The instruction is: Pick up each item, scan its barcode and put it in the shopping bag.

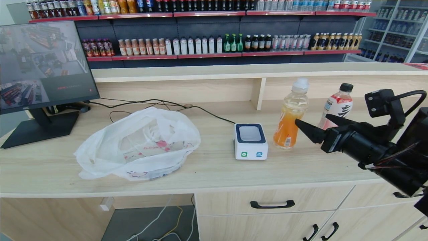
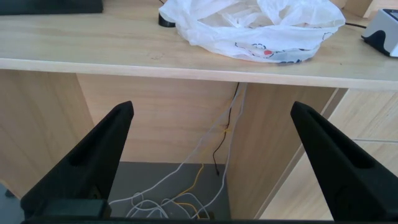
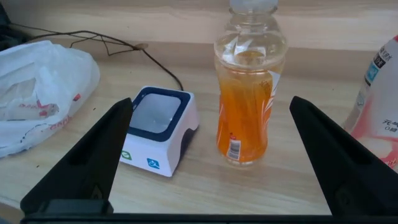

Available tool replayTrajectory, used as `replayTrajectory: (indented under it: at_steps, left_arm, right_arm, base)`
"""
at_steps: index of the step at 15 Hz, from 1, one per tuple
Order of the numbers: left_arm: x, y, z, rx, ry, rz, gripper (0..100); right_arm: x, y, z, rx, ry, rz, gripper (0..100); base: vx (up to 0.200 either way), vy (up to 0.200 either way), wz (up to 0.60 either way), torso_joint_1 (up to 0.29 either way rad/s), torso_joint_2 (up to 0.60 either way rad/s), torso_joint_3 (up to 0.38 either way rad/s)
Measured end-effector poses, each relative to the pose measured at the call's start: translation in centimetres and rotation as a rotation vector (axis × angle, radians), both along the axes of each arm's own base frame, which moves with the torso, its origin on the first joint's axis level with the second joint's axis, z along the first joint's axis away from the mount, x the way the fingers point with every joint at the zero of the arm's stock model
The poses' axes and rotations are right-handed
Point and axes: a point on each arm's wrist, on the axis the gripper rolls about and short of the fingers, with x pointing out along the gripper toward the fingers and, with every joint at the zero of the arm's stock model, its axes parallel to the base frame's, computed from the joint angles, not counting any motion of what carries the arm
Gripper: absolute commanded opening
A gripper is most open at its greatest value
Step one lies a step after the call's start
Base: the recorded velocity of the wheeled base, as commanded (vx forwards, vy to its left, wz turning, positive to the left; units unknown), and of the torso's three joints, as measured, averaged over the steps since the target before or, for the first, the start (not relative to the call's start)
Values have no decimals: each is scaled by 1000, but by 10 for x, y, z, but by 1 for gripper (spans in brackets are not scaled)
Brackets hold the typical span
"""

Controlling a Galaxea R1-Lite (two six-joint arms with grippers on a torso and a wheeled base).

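right claw [image 1: 311,119] hangs above the counter [image 1: 214,170], jaws spread wide, gripping nothing. orange drink bottle [image 1: 290,117] stands upright just ahead of it, in line with the gap, untouched. pink-labelled bottle [image 1: 337,105] stands near the claw's right finger. scanner [image 1: 250,140] sits ahead to its left. left claw [image 2: 211,106], open and empty, hangs below the counter edge, shopping bag [image 2: 261,28] above and ahead.
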Motion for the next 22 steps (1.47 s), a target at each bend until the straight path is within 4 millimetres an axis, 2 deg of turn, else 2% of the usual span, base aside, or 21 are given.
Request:
replayTrajectory:
  at_steps: [6, 10, 14, 22]
  left_arm:
    - [0, 0, 0, 0, 0, 0, 100]
    - [0, 0, 0, 0, 0, 0, 100]
    - [0, 0, 0, 0, 0, 0, 100]
    - [0, 0, 0, 0, 0, 0, 100]
  right_arm:
    - [28, 6, -30, -1, 72, -1, 100]
    - [48, 8, -32, 1, 66, -15, 100]
    - [57, 10, -42, -2, 91, -17, 100]
    - [87, 1, -47, -5, 75, -66, 100]
  base:
    - [0, 0, 0, 0, 0, 0]
    - [0, 0, 0, 0, 0, 0]
    - [0, 0, 0, 0, 0, 0]
    - [0, 0, 0, 0, 0, 0]
